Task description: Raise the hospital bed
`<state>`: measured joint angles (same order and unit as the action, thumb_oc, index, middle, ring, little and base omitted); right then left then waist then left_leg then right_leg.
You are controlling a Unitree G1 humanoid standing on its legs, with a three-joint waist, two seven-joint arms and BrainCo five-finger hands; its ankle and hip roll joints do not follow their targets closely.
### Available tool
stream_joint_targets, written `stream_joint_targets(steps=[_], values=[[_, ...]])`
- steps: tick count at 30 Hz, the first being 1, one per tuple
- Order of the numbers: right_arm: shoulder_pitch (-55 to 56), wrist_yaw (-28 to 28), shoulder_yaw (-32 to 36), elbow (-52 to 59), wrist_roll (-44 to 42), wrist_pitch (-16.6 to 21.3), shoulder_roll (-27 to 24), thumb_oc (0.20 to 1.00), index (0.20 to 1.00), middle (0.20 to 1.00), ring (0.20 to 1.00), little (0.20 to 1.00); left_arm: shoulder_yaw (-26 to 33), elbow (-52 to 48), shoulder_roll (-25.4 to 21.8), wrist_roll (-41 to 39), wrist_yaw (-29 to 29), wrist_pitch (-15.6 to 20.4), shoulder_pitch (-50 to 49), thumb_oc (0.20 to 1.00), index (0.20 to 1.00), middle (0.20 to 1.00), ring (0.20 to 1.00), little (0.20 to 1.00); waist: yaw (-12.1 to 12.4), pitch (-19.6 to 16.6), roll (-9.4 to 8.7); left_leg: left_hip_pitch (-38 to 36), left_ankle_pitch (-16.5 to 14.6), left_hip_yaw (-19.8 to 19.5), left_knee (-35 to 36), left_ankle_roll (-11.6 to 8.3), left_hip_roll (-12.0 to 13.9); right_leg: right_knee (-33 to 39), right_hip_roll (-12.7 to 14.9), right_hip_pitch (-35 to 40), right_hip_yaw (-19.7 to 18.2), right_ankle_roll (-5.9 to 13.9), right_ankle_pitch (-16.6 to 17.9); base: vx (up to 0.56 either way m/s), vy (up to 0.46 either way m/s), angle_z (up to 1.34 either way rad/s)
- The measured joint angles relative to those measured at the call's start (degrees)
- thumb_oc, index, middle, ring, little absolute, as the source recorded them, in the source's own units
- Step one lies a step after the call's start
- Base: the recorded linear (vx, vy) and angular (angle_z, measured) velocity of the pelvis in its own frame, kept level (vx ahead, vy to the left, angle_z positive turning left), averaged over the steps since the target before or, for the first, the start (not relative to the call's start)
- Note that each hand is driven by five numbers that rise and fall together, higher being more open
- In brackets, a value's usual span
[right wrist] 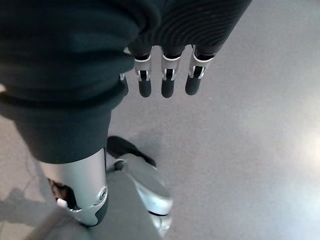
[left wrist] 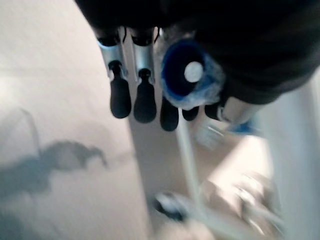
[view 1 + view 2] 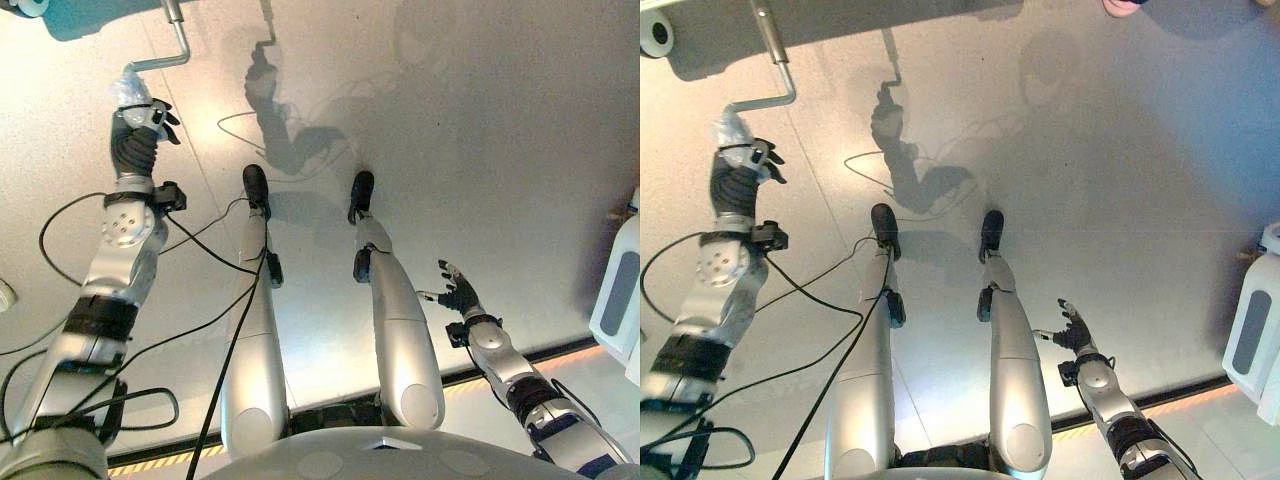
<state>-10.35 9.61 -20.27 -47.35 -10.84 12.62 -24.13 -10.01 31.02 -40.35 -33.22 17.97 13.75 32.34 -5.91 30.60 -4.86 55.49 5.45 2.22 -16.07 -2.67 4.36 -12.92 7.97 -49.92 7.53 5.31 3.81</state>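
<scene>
Left hand is extended forward at far left, fingers curled around the plastic-wrapped grip of the bed crank handle, which projects from the bed's edge above. Right hand hangs empty near the floor, fingers relaxed and spread.

No words, numbers, labels or signs can be read on anything here.
</scene>
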Motion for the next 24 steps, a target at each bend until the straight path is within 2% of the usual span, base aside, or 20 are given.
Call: stream_joint_targets(steps=[2, 4, 5, 7, 11, 14, 16, 21, 24], values=[[-0.53, -0.18, -0.24, -0.17, -0.08, -0.02, -0.01, 1.0, 1.0, 1.0, 1.0, 1.0, -0.22, 2.38, -0.05, -0.09, 0.01, -0.3, 2.37, 0.2, 0.2, 0.2, 0.2, 0.2, -1.05, 0.0, -0.36, 1.96, -0.36, -0.33, -1.44, 0.66, -0.14, 1.97, -0.44, -0.01, -0.24, 0.17, 1.48, 0.06, 0.073, 0.0], [-1.33, -0.49, -1.78, -0.1, -0.12, -0.01, 0.41, 1.0, 1.0, 1.0, 1.0, 1.0, -2.35, 8.55, -0.17, -0.1, 0.23, -1.22, 6.75, 0.2, 0.2, 0.2, 0.2, 0.2, -1.32, -0.01, -1.87, 3.31, -1.54, -0.19, -3.82, 1.4, 0.08, 3.32, -0.71, 0.19, -0.86, 0.59, 2.49, 0.05, 0.06, -0.11], [-1.67, -0.49, -2.71, 0.28, -0.26, -0.01, 1.36, 1.0, 1.0, 1.0, 1.0, 1.0, -3.02, 10.16, -0.46, -0.08, 0.55, -2.05, 7.98, 0.2, 0.2, 0.2, 0.2, 0.2, -2.39, -0.03, -3.3, 3.86, -2.13, -0.04, -4.99, 1.66, 0.02, 3.49, -0.64, 0.21, -0.95, 0.82, 2.71, 0.05, 0.053, -0.05], [-1.81, -0.54, -3.57, 0.22, -0.86, 0.0, 2.0, 1.0, 1.0, 1.0, 1.0, 1.0, -4.61, 12.59, -0.47, -0.05, 0.68, -2.22, 9.98, 0.2, 0.2, 0.2, 0.2, 0.2, -3.48, -0.5, -4.21, 4.69, -2.47, -0.01, -5.65, 2.01, -0.27, 4.77, -0.46, 0.4, -1.0, 1.29, 3.42, 0.05, 0.04, 0.0], [-1.89, -0.48, -4.85, 0.44, -1.71, 0.0, 2.94, 1.0, 1.0, 1.0, 1.0, 1.0, -7.48, 18.34, 0.06, 0.15, 0.66, -3.44, 13.75, 0.2, 0.2, 0.2, 0.2, 0.2, -4.4, -1.05, -5.04, 5.76, -3.63, 0.79, -7.88, 3.11, -0.28, 6.76, -0.41, 0.78, -2.39, 2.12, 4.89, 0.04, 0.022, -0.09], [-1.93, -0.44, -5.32, 0.78, -2.32, 0.01, 2.9, 1.0, 1.0, 1.0, 1.0, 1.0, -8.44, 21.25, 0.64, 0.78, 0.69, -3.87, 15.53, 0.2, 0.2, 0.2, 0.2, 0.2, -4.82, -1.08, -5.09, 6.58, -4.64, 1.43, -9.56, 3.2, -0.08, 6.9, -0.43, 0.41, -3.25, 2.51, 5.22, 0.01, -0.006, -0.15], [-2.45, -0.46, -5.56, 1.64, -2.78, 0.01, 2.9, 1.0, 1.0, 1.0, 1.0, 1.0, -9.76, 22.71, 1.08, 1.22, 0.64, -4.62, 17.43, 0.2, 0.2, 0.2, 0.2, 0.2, -5.97, -1.34, -5.48, 7.56, -4.69, 2.01, -9.94, 3.23, -0.11, 6.52, -0.28, -0.91, -3.94, 2.62, 5.24, 0.0, -0.015, -0.07], [-3.17, -0.45, -6.84, 2.56, -2.93, -0.01, 2.89, 1.0, 1.0, 1.0, 1.0, 1.0, -11.27, 22.54, 2.82, 3.13, 0.67, -5.7, 18.98, 0.2, 0.2, 0.2, 0.2, 0.2, -7.5, -1.57, -5.81, 8.19, -5.11, 3.66, -10.46, 3.82, 0.09, 6.47, -0.1, -2.37, -5.49, 3.25, 5.77, -0.02, -0.092, -0.1], [-3.44, -0.3, -7.26, 3.65, -2.96, -0.01, 2.56, 1.0, 1.0, 1.0, 1.0, 1.0, -12.05, 18.11, 2.8, 3.16, 0.8, -5.61, 18.84, 0.2, 0.2, 0.2, 0.2, 0.2, -7.5, -1.97, -6.41, 8.28, -4.93, 5.49, -9.0, 4.05, 0.22, 6.47, 0.07, -4.28, -7.08, 3.57, 5.87, -0.02, -0.11, -0.13]])
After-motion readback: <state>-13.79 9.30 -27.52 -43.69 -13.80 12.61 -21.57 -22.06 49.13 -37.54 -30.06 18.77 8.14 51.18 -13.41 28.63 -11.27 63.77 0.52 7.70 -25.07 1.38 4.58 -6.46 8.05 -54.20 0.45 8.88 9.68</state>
